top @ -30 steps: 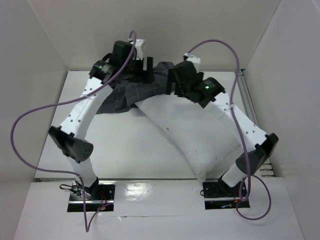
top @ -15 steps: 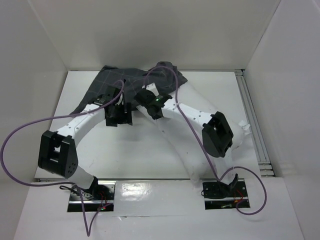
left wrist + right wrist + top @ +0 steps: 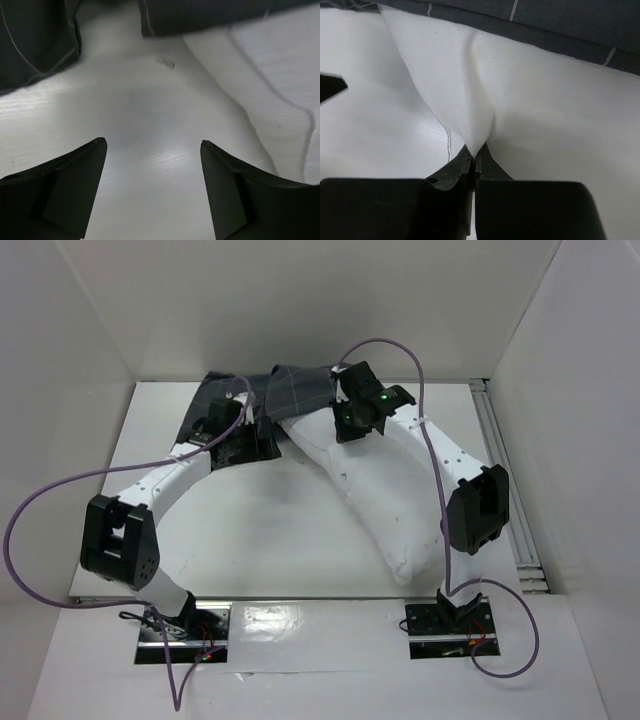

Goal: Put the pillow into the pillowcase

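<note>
Pinching a small peak of white fabric, the right pincer [image 3: 476, 154] is closed tight on the pillow [image 3: 390, 500], with only the cloth between its jaws (the fold rises from the tips like a little tent). This grip sits close to the pillow's far end, just short of the edge of the pillowcase [image 3: 300, 390].

The pillow lies on the table [image 3: 270, 530] in a long diagonal, from far centre down to the near right beside the right arm's base. The pillowcase is bunched along the far side, left of centre. Its dark gridded cloth overlaps the pillow's far end, though I cannot tell whether that end is inside the opening or only beneath the cloth.

The left pincer [image 3: 153, 145] stands wide open with nothing in it. It is over bare table, with the pillowcase just beyond it and the pillow's edge to its right.
</note>
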Available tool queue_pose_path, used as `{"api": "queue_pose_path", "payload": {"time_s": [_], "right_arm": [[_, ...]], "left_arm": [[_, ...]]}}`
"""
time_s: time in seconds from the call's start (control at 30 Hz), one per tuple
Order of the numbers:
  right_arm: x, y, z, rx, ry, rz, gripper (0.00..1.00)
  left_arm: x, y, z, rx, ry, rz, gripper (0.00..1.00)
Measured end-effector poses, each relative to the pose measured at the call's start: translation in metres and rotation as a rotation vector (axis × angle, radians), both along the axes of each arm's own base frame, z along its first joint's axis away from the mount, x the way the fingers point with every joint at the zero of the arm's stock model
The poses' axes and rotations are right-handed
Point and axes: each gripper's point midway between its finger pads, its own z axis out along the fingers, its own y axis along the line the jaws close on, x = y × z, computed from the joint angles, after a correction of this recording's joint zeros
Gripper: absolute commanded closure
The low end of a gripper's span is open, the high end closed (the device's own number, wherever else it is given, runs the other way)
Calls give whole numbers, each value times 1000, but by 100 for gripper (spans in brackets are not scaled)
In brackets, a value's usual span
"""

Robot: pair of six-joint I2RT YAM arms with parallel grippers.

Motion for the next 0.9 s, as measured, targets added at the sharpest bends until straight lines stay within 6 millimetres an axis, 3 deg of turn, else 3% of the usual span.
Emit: {"api": "queue_pose_path", "payload": {"time_s": [0.17, 0.27, 0.47, 0.6, 0.7, 0.73, 0.87, 0.9], "right_arm": [[-8, 7, 0, 39, 34, 65, 100], [-9, 7, -1, 47, 43, 79, 100], [-9, 6, 4, 51, 42, 84, 100], [-9, 5, 5, 51, 45, 87, 100], [-10, 5, 6, 55, 48, 88, 100], [-9, 4, 6, 56, 49, 88, 100], [-9, 3, 5, 57, 51, 85, 100], [-9, 2, 5, 57, 51, 84, 100]], "left_arm": [[45, -1, 26, -103, -64, -22, 11], [61, 1, 33, -137, -95, -30, 15], [77, -4, 25, -140, -85, -42, 24], [79, -9, 15, -122, -69, -49, 24], [79, -11, 12, -98, -71, -55, 30], [81, -12, 10, -93, -71, -54, 35], [91, -14, 7, -71, -75, -40, 70], [93, -14, 7, -68, -76, -37, 87]]}}
